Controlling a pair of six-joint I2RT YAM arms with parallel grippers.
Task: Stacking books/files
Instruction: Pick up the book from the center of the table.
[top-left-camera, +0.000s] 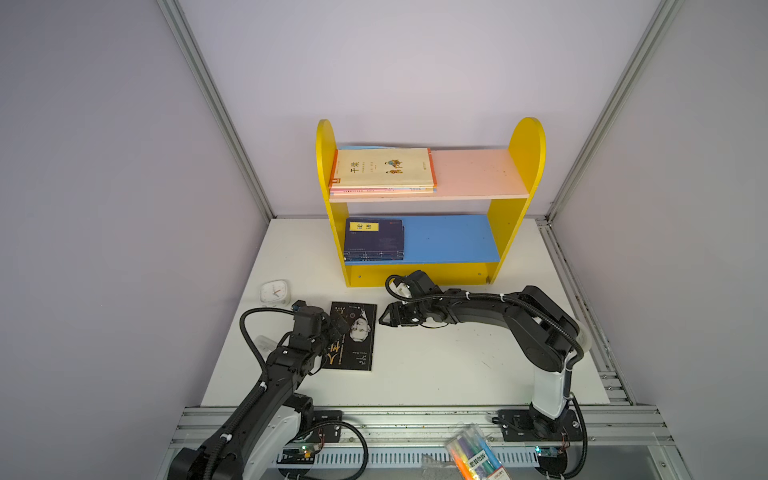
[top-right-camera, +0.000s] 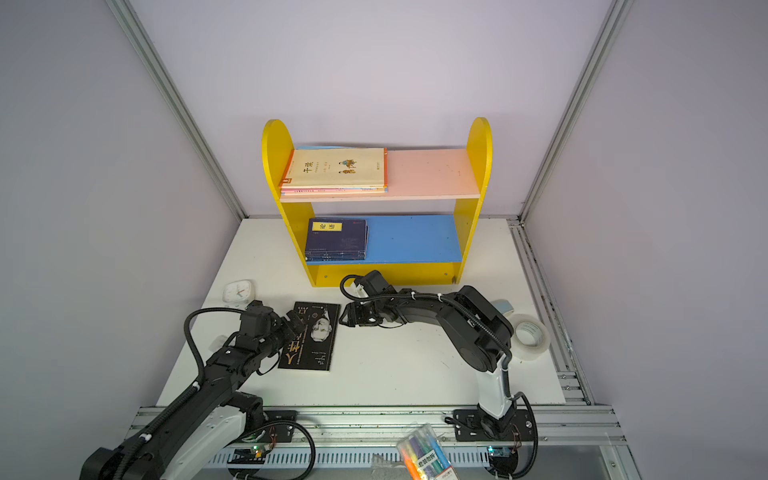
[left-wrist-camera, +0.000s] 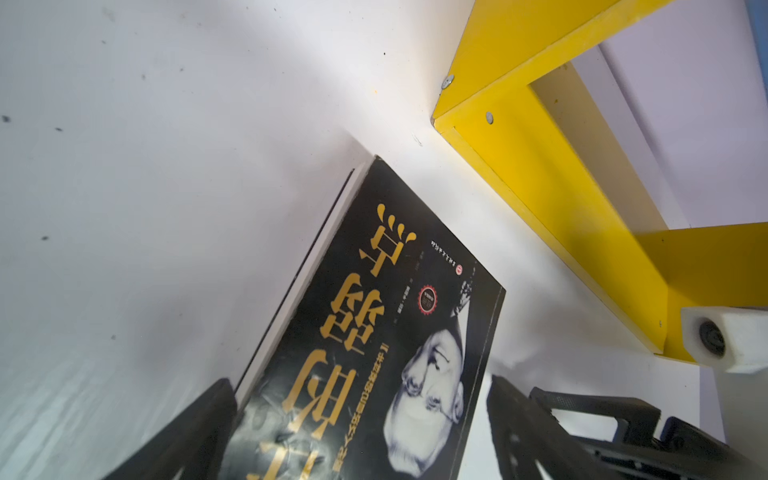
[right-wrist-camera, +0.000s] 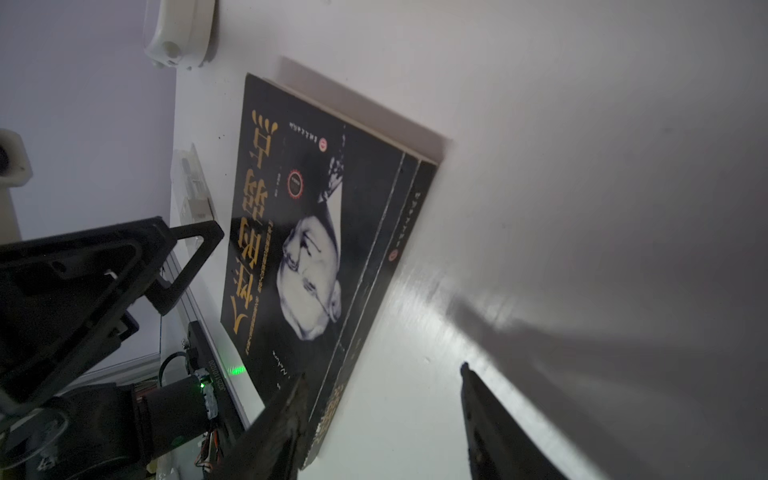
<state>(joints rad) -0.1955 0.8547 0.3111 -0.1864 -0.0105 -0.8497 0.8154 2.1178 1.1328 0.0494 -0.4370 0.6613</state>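
On the tabletop (top-left-camera: 436, 365) before the shelf (top-left-camera: 503, 232), the black book (top-left-camera: 353, 336) lies flat under my wide-open left gripper (left-wrist-camera: 359, 384), right gripper (right-wrist-camera: 383, 372) released beside its spine; risk: pinching only the cover, so it fans open or slides.

**Two stacks shelved, one black book in front**

On the yellow shelf unit (top-left-camera: 527, 145), the pink upper board (top-left-camera: 473, 174) carries a flat stack at its left end. A cream-covered book (top-left-camera: 384, 168) with an orange spine lies face up on top, and thin pink and blue-edged books (top-left-camera: 382, 190) lie beneath it. On the blue lower board (top-left-camera: 449, 239), also at the left end, lies a squared stack of navy books (top-left-camera: 374, 243), the top one showing a yellow title label. A black book (top-left-camera: 360, 345) with gold lettering and a pale portrait lies flat and face up on the table (top-left-camera: 436, 365). It is in front of the shelf unit's left foot, apart from it and slightly askew, with its white page edge turned left.
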